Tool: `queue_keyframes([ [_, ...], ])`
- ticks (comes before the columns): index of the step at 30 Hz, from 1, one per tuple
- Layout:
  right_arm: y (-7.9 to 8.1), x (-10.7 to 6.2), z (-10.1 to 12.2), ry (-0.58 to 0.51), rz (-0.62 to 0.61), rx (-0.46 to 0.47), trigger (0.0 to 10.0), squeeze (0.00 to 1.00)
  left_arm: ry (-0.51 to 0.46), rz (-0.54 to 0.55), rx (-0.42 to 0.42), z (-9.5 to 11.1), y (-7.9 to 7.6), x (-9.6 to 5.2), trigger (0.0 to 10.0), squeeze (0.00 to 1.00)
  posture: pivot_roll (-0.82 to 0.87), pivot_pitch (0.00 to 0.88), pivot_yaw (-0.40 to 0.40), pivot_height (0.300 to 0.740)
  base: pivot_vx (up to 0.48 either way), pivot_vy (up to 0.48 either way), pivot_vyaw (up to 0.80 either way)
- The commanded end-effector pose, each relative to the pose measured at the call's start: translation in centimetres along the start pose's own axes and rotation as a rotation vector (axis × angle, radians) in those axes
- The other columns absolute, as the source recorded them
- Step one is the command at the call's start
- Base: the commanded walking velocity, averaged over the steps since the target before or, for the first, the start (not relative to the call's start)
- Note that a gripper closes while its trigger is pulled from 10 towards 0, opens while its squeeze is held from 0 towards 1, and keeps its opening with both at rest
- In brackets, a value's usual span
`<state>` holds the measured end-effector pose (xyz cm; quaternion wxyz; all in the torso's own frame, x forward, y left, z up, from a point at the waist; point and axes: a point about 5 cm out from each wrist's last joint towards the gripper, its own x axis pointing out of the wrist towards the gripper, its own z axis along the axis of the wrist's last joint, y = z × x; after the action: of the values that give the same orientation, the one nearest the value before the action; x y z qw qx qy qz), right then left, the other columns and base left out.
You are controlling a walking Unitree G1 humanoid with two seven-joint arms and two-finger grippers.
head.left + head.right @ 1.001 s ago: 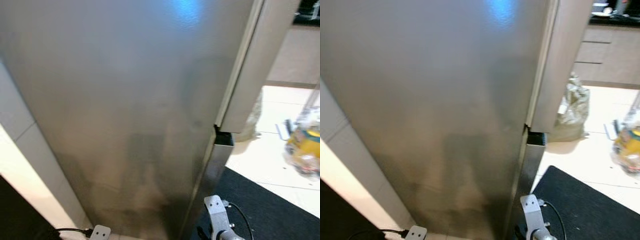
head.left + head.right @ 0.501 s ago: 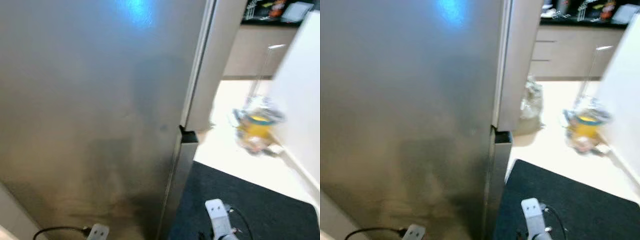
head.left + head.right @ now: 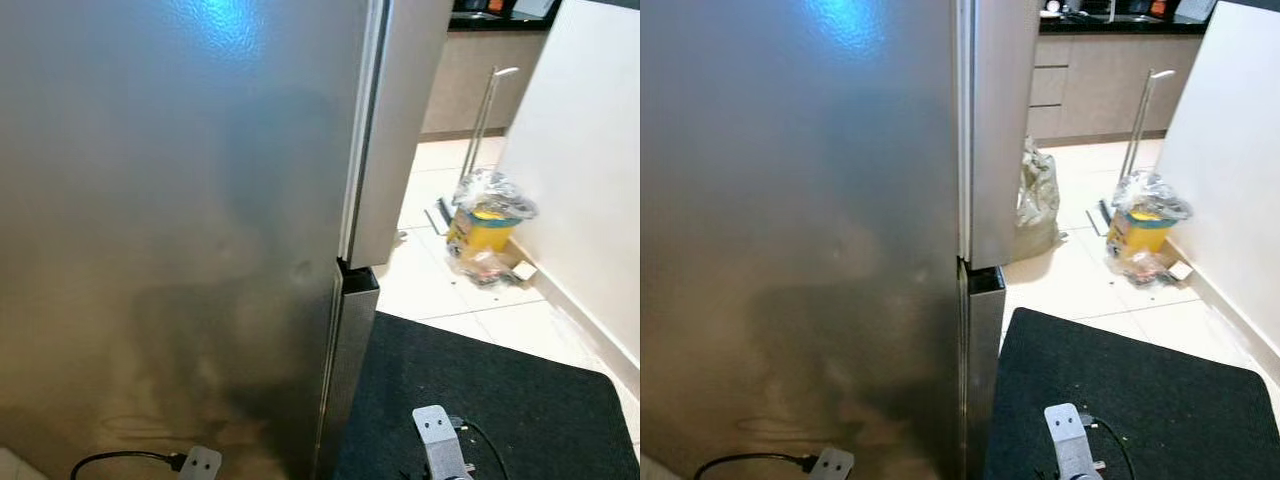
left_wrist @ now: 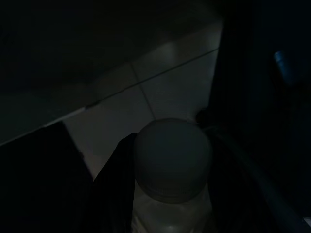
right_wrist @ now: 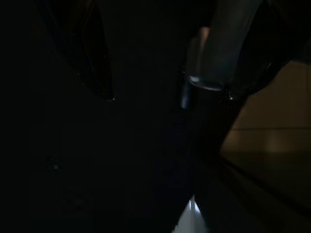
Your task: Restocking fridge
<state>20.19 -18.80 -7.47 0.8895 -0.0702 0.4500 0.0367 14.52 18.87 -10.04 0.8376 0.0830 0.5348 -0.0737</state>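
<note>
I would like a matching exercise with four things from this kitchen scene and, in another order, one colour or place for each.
Things:
1. fridge door
2. floor mat
3. bin
4. bottle

Descriptions:
A. black, on the tiles
B. yellow, with clear plastic liner, by the white wall
C. steel grey, closed
D. white cap, in the left wrist view

Pairs: 1-C, 2-A, 3-B, 4-D

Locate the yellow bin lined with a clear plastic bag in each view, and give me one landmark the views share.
Left eye view: the yellow bin stands on the pale tiles at right, against the white wall.
Right eye view: the same bin, right of centre, near the wall.
Left wrist view: too dark to tell.
Right wrist view: too dark to tell.
Shared landmark: the black floor mat, between bin and camera.
</note>
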Motion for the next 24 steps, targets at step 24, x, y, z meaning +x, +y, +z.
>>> queue_keyframes([
  [24, 1.6, 0.0, 2.9, -0.171, 0.221, 0.020, 10.0, 0.00, -0.006, -0.010, 0.026, 0.3, -0.5, 0.1, 10.0, 0.00, -0.07, 0.006, 0.019, 0.740, 0.000, 0.000, -0.42],
])
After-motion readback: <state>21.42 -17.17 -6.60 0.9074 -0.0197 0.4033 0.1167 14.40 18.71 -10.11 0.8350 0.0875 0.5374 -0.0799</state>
